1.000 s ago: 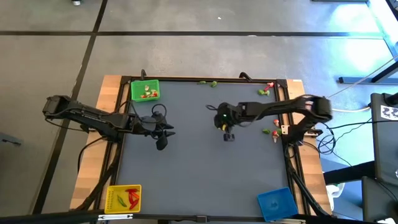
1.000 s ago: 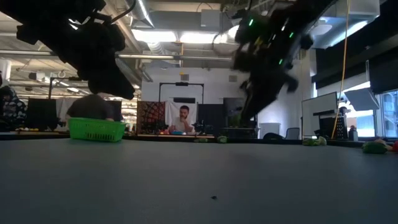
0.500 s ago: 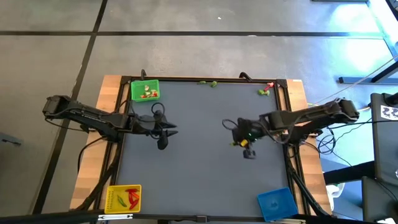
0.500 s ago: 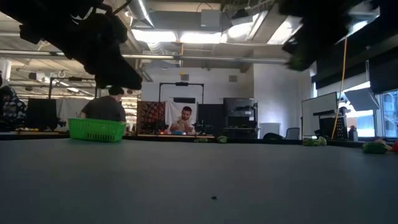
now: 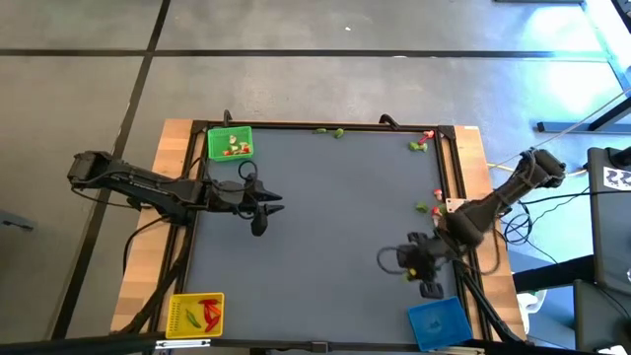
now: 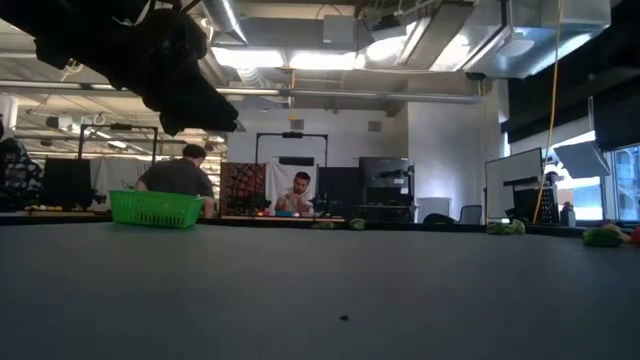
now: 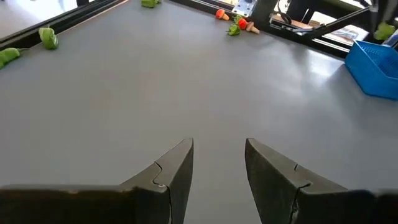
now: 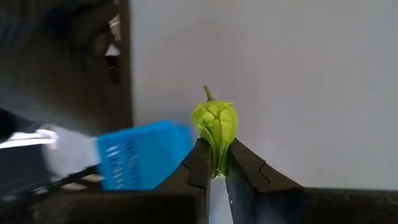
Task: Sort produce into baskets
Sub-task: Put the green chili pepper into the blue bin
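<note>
Gripping a green vegetable piece [image 8: 215, 124], the right pincer [image 5: 412, 272] had swung from the surface's [image 5: 325, 212] centre toward five o'clock, near the blue basket [image 5: 438, 322], while the left pincer [image 5: 266, 209] stayed partly open.

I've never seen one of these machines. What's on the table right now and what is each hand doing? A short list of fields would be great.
right hand: shut on a green leafy vegetable piece, near the blue basket
left hand: open, empty, over bare table at the left side
green basket: far left corner, a few pieces inside
yellow basket: near left corner, red and green pieces inside
blue basket: near right corner, looks empty
loose produce: along the far and right edges
</note>
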